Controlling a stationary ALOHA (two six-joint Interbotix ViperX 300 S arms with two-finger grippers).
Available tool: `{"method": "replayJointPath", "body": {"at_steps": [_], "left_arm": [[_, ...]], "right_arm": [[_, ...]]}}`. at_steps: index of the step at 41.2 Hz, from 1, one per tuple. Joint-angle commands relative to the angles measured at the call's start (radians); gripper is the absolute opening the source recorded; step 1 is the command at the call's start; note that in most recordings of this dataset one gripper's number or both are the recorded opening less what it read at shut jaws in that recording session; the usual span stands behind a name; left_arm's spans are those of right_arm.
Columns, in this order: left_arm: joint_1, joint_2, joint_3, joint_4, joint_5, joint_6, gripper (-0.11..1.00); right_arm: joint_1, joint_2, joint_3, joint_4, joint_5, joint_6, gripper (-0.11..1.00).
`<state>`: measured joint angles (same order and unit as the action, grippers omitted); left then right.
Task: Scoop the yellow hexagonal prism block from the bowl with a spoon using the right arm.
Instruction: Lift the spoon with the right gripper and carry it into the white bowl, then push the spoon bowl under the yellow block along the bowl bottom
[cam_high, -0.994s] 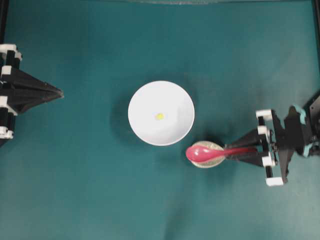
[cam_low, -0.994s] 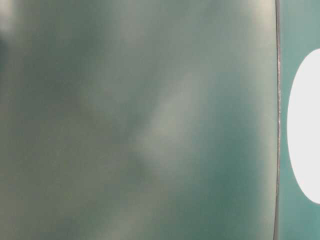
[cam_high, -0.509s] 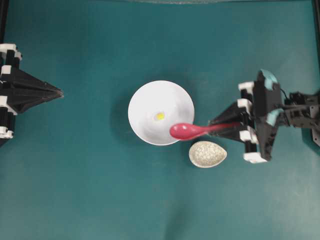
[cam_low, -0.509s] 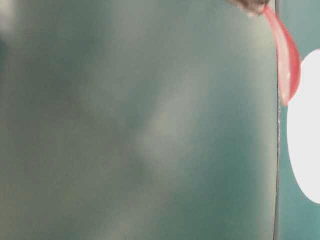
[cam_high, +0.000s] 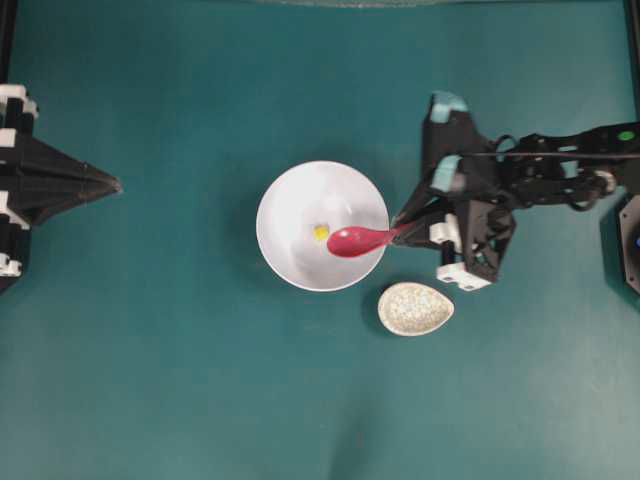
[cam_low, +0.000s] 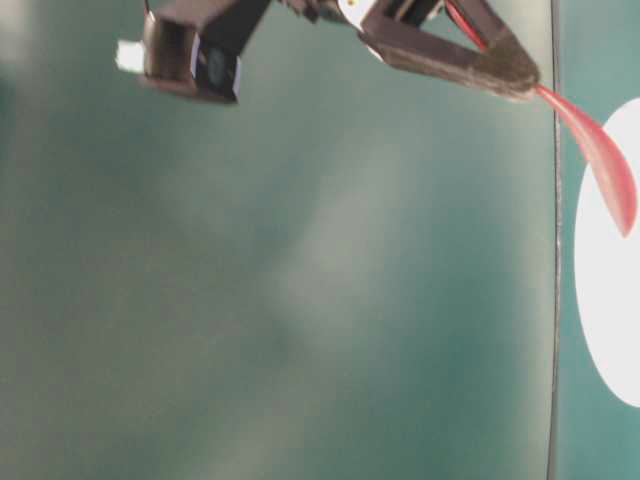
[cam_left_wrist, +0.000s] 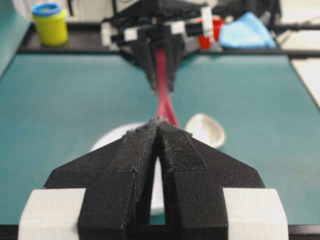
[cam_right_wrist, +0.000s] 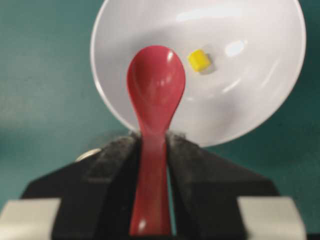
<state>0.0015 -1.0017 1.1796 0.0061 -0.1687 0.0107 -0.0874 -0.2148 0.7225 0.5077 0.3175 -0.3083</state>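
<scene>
The bowl (cam_high: 300, 195) is sitting mid-table; the right gripper (cam_high: 402, 226) is clamping the spoon (cam_high: 352, 241) by its handle, scoop hovering inside, just beside the yellow block (cam_high: 320, 232) resting there; the left gripper (cam_high: 112, 184), closed, is holding nothing

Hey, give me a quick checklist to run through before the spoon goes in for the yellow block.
1. Right gripper shut on the spoon handle: ok.
2. Scoop over the bowl: ok.
3. Yellow hexagonal prism block in the bowl, uncovered, just beside the scoop: ok.
4. Scoop touching the bowl's floor: cannot tell.
5. Left gripper shut, parked far from the bowl: ok.
6. Speckled spoon rest beside the bowl, apart from the spoon: ok.
</scene>
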Motion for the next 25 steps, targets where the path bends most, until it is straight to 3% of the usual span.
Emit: {"method": "replayJointPath", "body": {"at_steps": [1,13,25], "left_arm": [[0.002,0.000,-0.029,0.002,0.011,0.000,0.00],[0.002,-0.002,-0.029,0.003,0.021,0.000,0.00],[0.002,-0.002,-0.029,0.003,0.035,0.000,0.00]], "right_arm": [[-0.015,0.014,-0.058,-0.002,0.031,0.003,0.24],[-0.044,0.094,-0.143,-0.044,0.153,0.009,0.24],[-0.054,0.110,-0.146,-0.061,0.195,0.029,0.25]]}}
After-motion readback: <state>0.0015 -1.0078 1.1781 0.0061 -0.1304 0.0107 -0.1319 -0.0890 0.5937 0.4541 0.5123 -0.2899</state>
